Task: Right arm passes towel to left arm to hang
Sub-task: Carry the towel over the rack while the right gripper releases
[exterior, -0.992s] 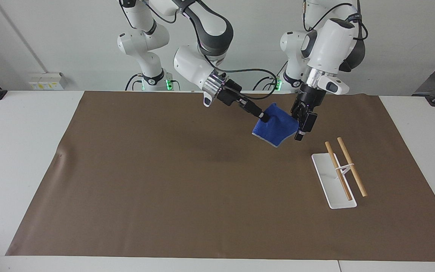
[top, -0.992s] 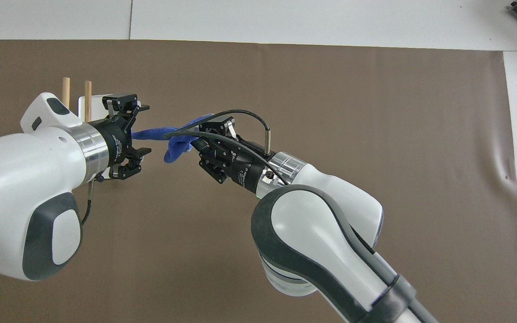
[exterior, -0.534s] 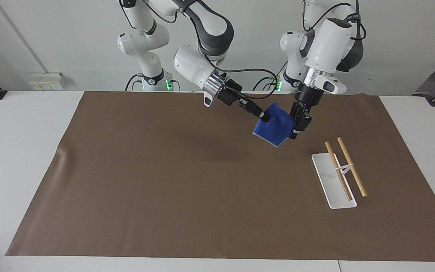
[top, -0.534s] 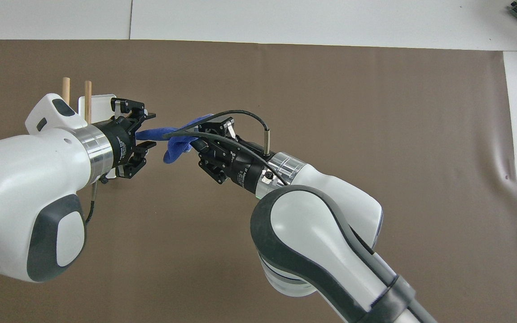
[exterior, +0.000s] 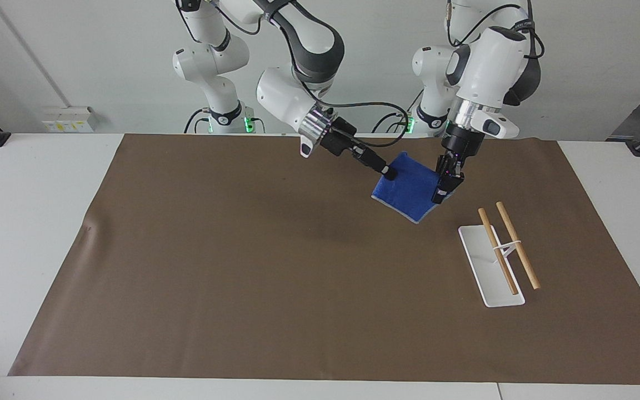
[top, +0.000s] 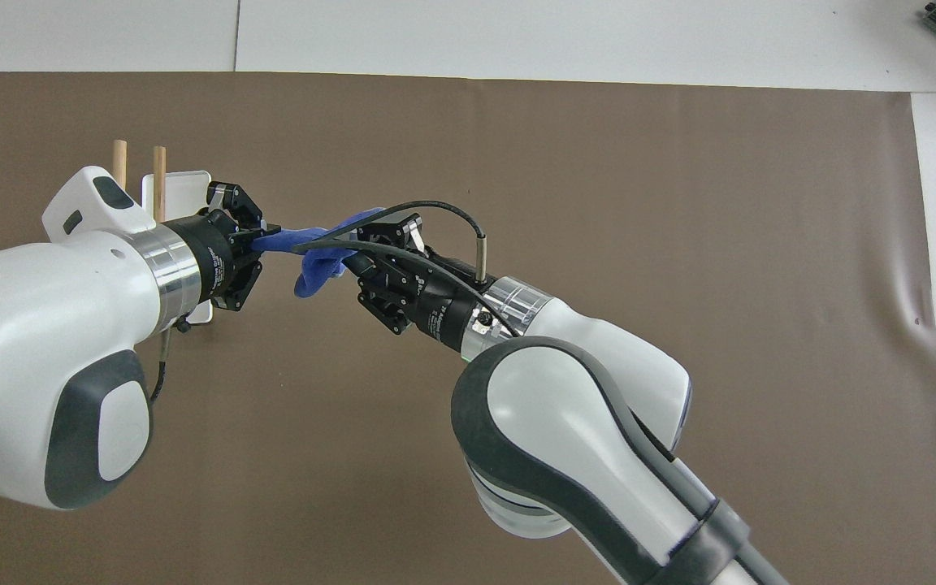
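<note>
Spanning the gap between two grippers, one blue towel (exterior: 409, 189) hangs in the air above the brown mat (exterior: 242, 266), over the part of the mat close to the robots and toward the left arm's end of the surface (exterior: 36, 222). Two arms are present. The right arm (exterior: 292, 94) reaches down at a slant from its base, wrist tilted toward the left arm's end, and the right gripper (exterior: 390, 173) pinches the towel's upper corner, its fingers closed on the cloth. The left arm (exterior: 486, 61) descends almost vertically, and the left gripper (exterior: 441, 195) points downward with its fingers closed on the towel's edge at the other end. In the overhead view the towel (top: 318, 256) appears as a narrow band stretched between the left gripper (top: 265, 240) and the right gripper (top: 350, 262). One white tray (exterior: 484, 266) lies on the mat farther from the robots than the towel, toward the left arm's end; it carries two wooden rods (exterior: 509, 253), side by side on a thin white support.
</note>
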Controlling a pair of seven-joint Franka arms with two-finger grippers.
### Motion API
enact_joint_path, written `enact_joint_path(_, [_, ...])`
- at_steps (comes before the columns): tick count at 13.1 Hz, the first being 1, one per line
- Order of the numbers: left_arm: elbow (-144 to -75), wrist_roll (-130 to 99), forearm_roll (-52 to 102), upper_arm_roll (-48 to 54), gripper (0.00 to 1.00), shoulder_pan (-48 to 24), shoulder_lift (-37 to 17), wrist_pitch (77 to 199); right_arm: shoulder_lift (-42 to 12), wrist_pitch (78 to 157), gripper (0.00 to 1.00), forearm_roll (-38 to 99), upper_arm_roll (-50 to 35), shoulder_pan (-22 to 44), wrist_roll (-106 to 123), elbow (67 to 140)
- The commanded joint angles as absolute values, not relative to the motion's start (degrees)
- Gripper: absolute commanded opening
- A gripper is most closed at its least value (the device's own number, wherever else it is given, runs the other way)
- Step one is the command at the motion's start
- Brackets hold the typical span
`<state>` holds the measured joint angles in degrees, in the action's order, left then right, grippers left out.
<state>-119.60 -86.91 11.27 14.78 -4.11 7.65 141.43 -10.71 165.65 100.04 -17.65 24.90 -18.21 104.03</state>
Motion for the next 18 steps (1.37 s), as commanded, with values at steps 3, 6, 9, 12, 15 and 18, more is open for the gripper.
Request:
enact_joint_path(3, [-118.2, -73.4, 12.4, 14.6, 0.0, -2.5, 6.8, 141.9, -11.5, 170.1, 1.0, 99.9, -17.8, 24.4, -5.9, 104.3])
enact_joint_path(6, [-117.3, -66.9, 11.6, 14.6, 0.0, -2.4, 6.2, 141.9, -11.7, 173.6, 1.0, 98.8, -17.7, 22.3, 10.8, 107.2])
enact_joint_path(9, [-116.2, -60.3, 11.6, 14.5, 0.0, -1.8, 5.6, 142.1, -11.3, 173.7, 1.0, 91.3, -17.6, 17.4, 21.5, 110.6])
enact_joint_path(12, [-115.1, -57.7, 11.6, 12.8, 0.0, -1.5, 4.7, 143.0, -12.4, 173.0, 1.0, 76.5, -17.6, 13.8, 22.3, 111.9])
enact_joint_path(15, [-115.9, -50.6, 9.8, 8.7, 0.0, -1.1, 4.3, 143.1, -12.9, 168.5, 1.0, 61.0, -17.5, 9.6, 22.3, 112.3])
enact_joint_path(18, [-115.9, -48.3, 9.7, 7.1, 0.0, -1.1, 1.3, 144.0, -12.8, 162.4, 1.0, 47.1, -17.1, 5.2, 22.3, 112.2])
